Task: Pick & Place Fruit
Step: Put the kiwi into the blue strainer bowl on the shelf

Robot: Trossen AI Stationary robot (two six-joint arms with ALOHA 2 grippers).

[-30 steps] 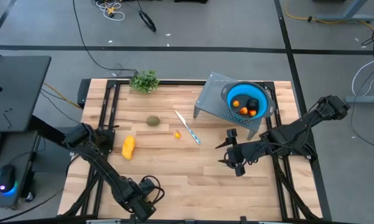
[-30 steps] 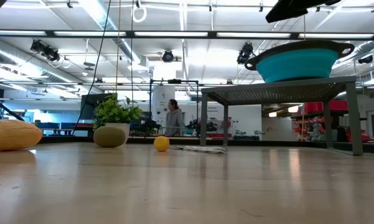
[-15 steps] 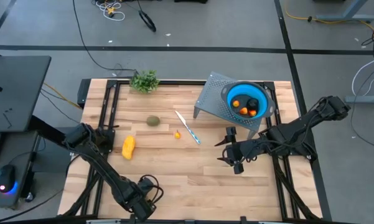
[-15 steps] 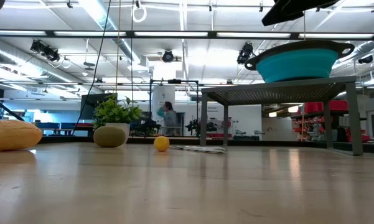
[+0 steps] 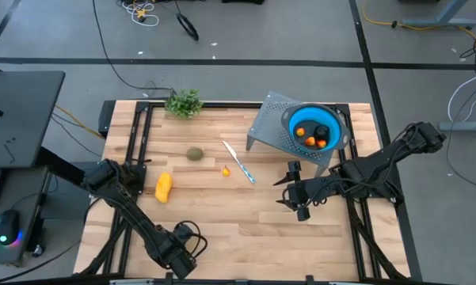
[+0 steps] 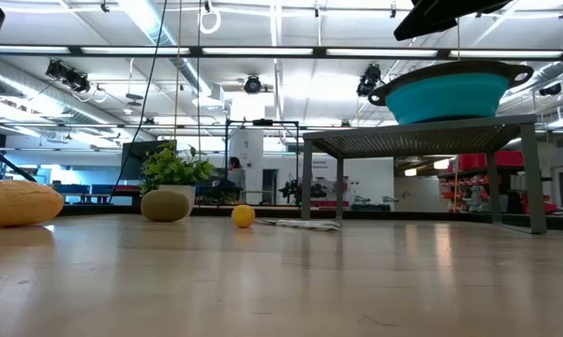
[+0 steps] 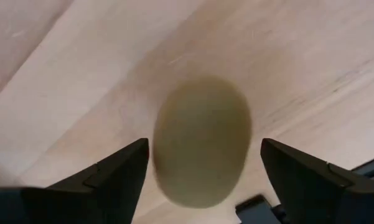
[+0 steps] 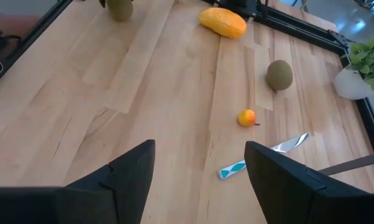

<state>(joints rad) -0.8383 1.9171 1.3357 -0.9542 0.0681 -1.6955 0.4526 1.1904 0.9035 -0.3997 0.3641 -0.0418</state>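
Observation:
My left gripper (image 5: 177,247) hovers open near the table's near edge, left of centre. In the left wrist view its fingers stand on either side of one olive-brown oval (image 7: 202,140) that lies on the wood, with a narrow gap on each side. My right gripper (image 5: 287,192) is open above bare wood, in front of the blue bowl (image 5: 338,119). The bowl sits on a grey stand and holds orange-red pieces (image 5: 301,132) and the dark round fruit (image 5: 322,132). The yellow fruit (image 5: 164,188), the other olive oval (image 5: 195,153) and one tiny orange fruit (image 5: 226,169) lie on the table.
A blue-handled knife (image 5: 239,161) lies beside the tiny orange fruit. A leafy sprig (image 5: 184,103) stands at the far edge. The grey perforated stand (image 5: 271,120) fills the far right corner. Bare wood spreads across the table's middle and near right.
My left gripper has shifted a little and begun to close; my right gripper and all the fruit stand as they did. In the room behind the table a person has walked toward the left.

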